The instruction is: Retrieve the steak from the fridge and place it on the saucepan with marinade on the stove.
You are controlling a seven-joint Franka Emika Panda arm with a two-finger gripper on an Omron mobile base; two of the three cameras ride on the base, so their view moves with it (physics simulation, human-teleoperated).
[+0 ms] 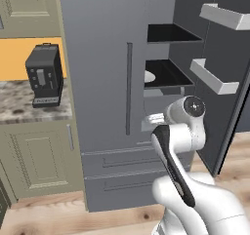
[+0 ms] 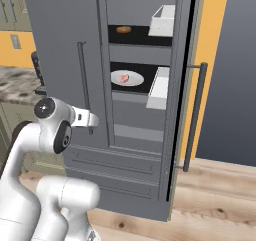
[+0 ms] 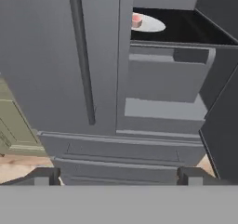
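The grey fridge [image 1: 105, 83] stands in front of me with its left door closed and its right door swung open. On a dark middle shelf lies a white plate [image 2: 134, 80] carrying the small pinkish-red steak [image 2: 124, 76], which also appears near the top of the hand view as the steak [image 3: 136, 19] on the plate [image 3: 151, 24]. My gripper [image 2: 91, 119] is open and holds nothing. It hovers in front of the closed left door, below and to the left of the steak's shelf, well short of it. The saucepan, its marinade and the stove are out of view.
The open right door [image 1: 219, 107] juts out on the right with white bins [image 1: 215, 78] and a long bar handle [image 2: 195, 115]. A brown oval lump [image 2: 123, 29] sits on the upper shelf. A black coffee machine [image 1: 44, 75] stands on the marble counter [image 1: 19, 107] at left.
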